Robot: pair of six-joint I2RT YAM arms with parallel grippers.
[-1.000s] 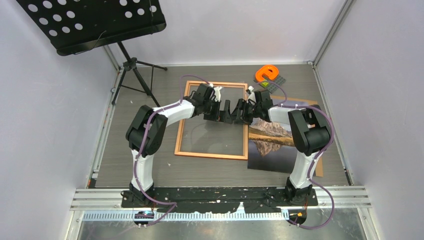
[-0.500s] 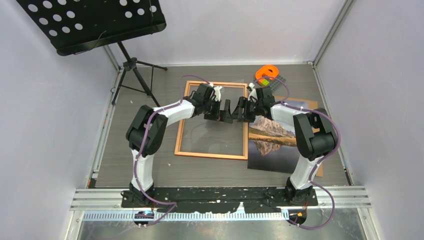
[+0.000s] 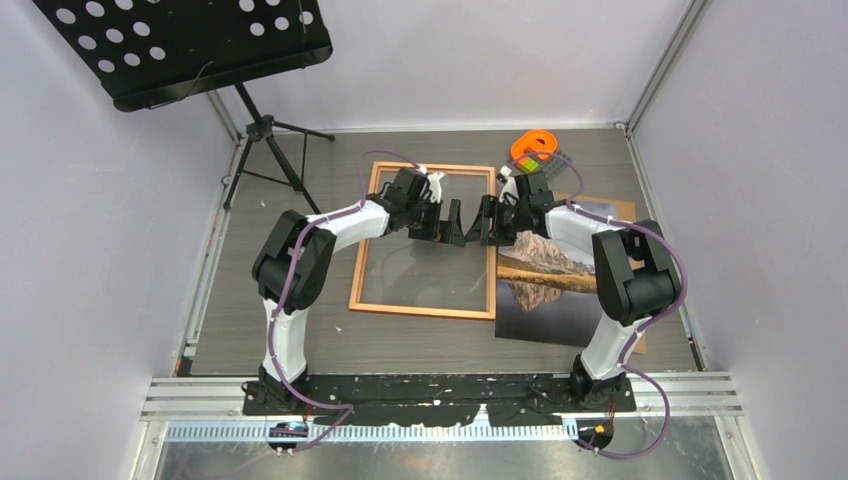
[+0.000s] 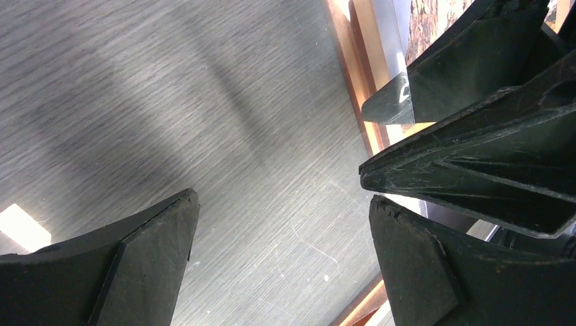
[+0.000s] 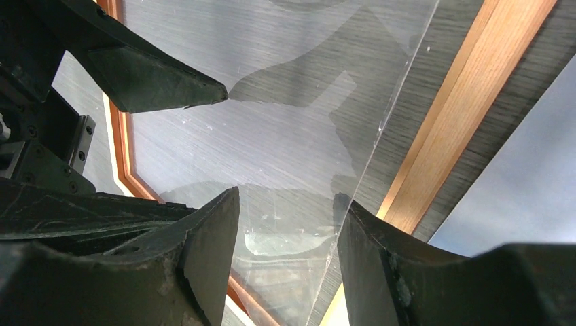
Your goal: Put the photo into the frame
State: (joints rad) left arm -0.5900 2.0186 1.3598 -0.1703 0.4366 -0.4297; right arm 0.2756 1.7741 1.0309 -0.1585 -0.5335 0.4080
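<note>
Both finger pairs hover over the frame point(image 3: 420, 308), right side: left fingers point(image 4: 156, 251) spread wide, right fingers point(image 5: 204, 251) half-spread, neither gripping. Your photo point(image 3: 540, 300) lies flat on the worktop point(image 3: 300, 340), just beside the frame's right edge.

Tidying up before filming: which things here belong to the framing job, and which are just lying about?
Job: photo; frame; probably the brown backing board under the photo.
Lying about: orange object; music stand.

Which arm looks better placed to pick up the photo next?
Likely right. The photo lies right of the frame, just beside the right gripper; the left gripper is farther, over the frame.
</note>
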